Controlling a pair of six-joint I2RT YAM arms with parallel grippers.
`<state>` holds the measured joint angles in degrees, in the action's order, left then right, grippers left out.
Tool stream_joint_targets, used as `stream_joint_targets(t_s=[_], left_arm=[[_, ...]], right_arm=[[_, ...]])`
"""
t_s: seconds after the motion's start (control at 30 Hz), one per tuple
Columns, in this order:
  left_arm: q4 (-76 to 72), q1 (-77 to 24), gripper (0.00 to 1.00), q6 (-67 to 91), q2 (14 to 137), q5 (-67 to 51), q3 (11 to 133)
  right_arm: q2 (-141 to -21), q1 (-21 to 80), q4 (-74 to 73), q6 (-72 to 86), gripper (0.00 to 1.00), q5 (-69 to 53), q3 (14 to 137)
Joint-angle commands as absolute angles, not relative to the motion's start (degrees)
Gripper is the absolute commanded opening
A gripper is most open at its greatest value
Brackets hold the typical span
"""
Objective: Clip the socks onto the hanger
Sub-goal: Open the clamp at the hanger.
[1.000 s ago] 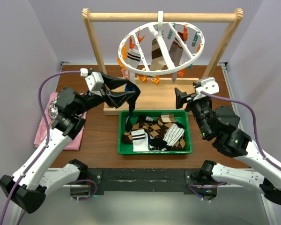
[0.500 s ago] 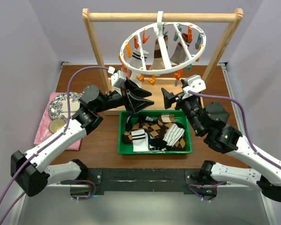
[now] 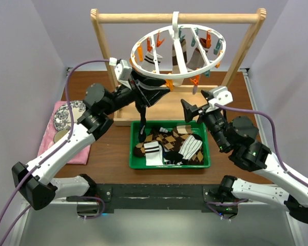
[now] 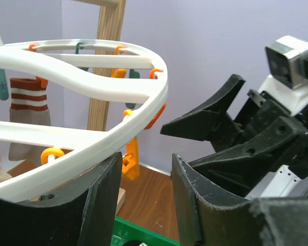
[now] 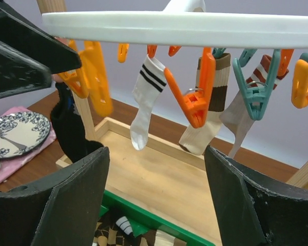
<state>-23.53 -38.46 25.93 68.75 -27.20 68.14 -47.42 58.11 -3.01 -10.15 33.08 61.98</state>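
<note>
The white ring hanger [image 3: 175,31] hangs by its hook from the wooden bar, with orange and teal pegs and several socks [image 3: 153,59] clipped on. My left gripper [image 3: 155,95] is just under the ring's near-left rim [image 4: 143,113]. A black sock [image 3: 142,120] with a blue patch dangles from the ring over the tray. This sock also shows in the right wrist view [image 5: 69,128]. In the left wrist view the jaws stand a narrow gap apart [image 4: 146,159]. My right gripper [image 3: 187,107] is open and empty, facing the pegs [image 5: 156,154]. More socks [image 3: 169,143] lie in the green tray [image 3: 169,166].
The light wooden frame [image 3: 143,18] and its base board [image 3: 164,105] stand behind the tray. A pink cloth [image 3: 46,146] with a patterned plate [image 3: 66,114] lies at the left. The two grippers are close together under the ring's front rim.
My left arm has moved up to the ring's near-left rim. The ring has swung and turned. My right gripper has shifted a little.
</note>
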Motion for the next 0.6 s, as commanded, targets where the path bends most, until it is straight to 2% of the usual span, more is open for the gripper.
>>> stream_joint_targets(t_s=[0.0, 0.3, 0.57], left_arm=[[-24.3, -38.2, 0.48, 25.7, 71.3, -22.8, 71.9], [-23.3, -38.2, 0.48, 24.1, 72.9, -22.3, 75.7], [-23.2, -35.2, 0.49, 22.7, 69.4, -21.5, 70.1]], right_arm=[[-46.0, 58.3, -4.1, -7.5, 0.77, 31.4, 60.4], [-47.1, 58.3, -0.5, -7.3, 0.77, 29.4, 59.1], [-51.0, 58.3, 3.9, -7.6, 0.78, 27.5, 59.0]])
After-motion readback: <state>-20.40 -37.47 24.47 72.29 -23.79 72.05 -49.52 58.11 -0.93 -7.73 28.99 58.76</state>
